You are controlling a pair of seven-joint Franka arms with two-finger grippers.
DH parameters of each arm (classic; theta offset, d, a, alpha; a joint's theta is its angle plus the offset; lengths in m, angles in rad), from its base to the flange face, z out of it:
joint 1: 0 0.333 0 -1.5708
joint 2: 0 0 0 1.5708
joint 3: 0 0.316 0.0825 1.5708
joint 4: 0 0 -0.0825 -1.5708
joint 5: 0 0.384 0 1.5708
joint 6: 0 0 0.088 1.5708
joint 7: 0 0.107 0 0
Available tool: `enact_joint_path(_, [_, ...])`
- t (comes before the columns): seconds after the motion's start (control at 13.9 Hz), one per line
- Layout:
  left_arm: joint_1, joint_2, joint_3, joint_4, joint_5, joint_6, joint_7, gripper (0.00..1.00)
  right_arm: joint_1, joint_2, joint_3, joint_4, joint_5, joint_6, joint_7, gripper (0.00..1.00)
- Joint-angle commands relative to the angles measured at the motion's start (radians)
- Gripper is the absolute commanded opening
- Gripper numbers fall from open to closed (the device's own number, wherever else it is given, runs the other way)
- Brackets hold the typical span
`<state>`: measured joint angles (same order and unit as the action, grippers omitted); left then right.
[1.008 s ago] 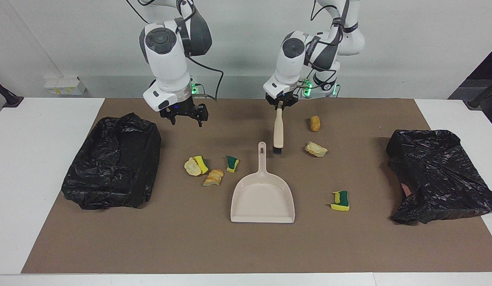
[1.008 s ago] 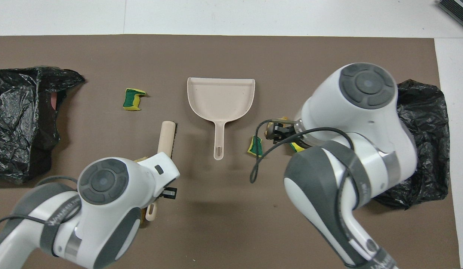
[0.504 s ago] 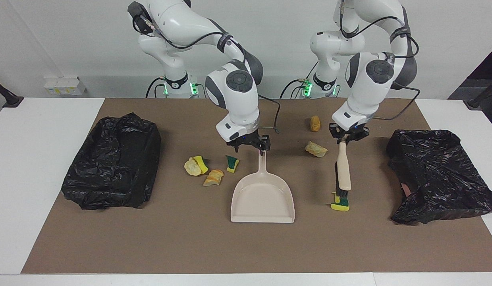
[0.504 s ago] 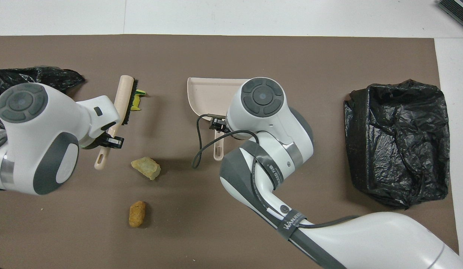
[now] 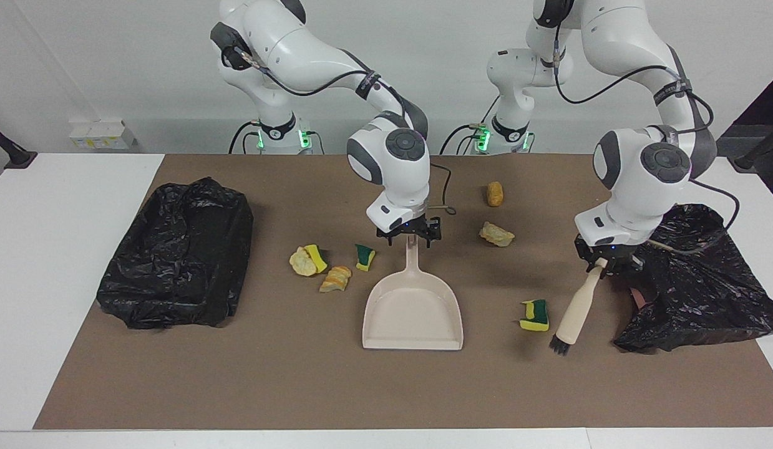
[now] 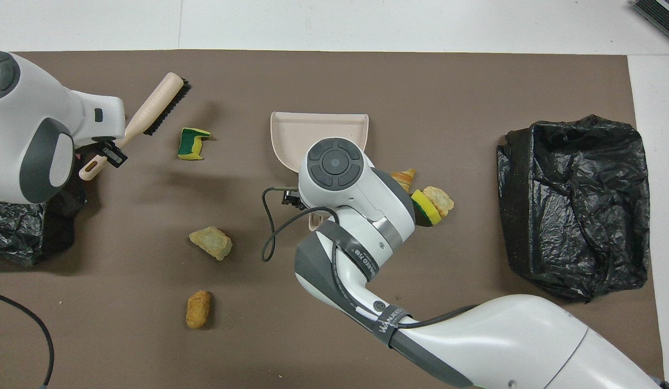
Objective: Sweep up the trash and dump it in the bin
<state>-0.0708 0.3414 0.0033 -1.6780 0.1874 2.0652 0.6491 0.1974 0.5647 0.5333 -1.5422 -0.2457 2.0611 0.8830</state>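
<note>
Left gripper [image 5: 599, 266], clenched on the brush [image 5: 572, 318], is held beside a sponge scrap [image 5: 535, 315]; right gripper [image 5: 410, 237], spread, is poised over the dustpan [image 5: 413, 312] handle. Bristles are best kept low, strokes aimed panward

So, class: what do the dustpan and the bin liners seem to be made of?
Dustpan: likely moulded plastic, a smooth matte beige one-piece shell.
Bin liners: thin plastic film, probably polythene, black, glossy and crinkled, with many bright creases.
</note>
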Motion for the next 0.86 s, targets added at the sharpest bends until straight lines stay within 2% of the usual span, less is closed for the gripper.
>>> enact_joint_path(0.0, [0.028,0.079,-0.002,0.091,0.052,0.026,0.067,0.00,-0.009,0.021,0.017,-0.001,-0.073,0.016,0.030,1.00])
enact_joint_path(0.07, [0.037,0.099,-0.002,0.130,0.064,0.013,0.116,0.00,-0.009,0.032,0.017,-0.001,-0.096,0.016,0.030,1.00])
enact_joint_path(0.36, [0.029,0.103,-0.005,0.101,0.106,0.023,0.176,0.00,-0.009,0.035,0.017,-0.001,-0.119,0.051,0.031,1.00])
enact_joint_path(0.43, [0.028,0.103,-0.005,0.090,0.107,0.030,0.178,0.00,-0.009,0.037,0.017,0.000,-0.121,0.056,0.030,0.77])
enact_joint_path(0.5, [0.026,0.100,-0.005,0.077,0.109,0.038,0.188,0.00,-0.009,0.037,0.019,0.001,-0.119,0.056,0.030,0.48])
enact_joint_path(0.58, [0.022,0.091,-0.005,0.054,0.107,0.042,0.222,0.00,-0.006,0.037,0.019,0.001,-0.121,0.053,0.030,0.07])
enact_joint_path(0.65, [0.019,0.084,-0.009,0.034,0.104,0.045,0.257,0.00,-0.004,0.035,0.019,0.004,-0.122,0.042,0.040,0.00])
enact_joint_path(0.79, [0.003,0.045,-0.012,-0.037,0.104,0.042,0.273,0.00,-0.003,0.035,0.019,0.007,-0.136,0.028,0.036,0.00])
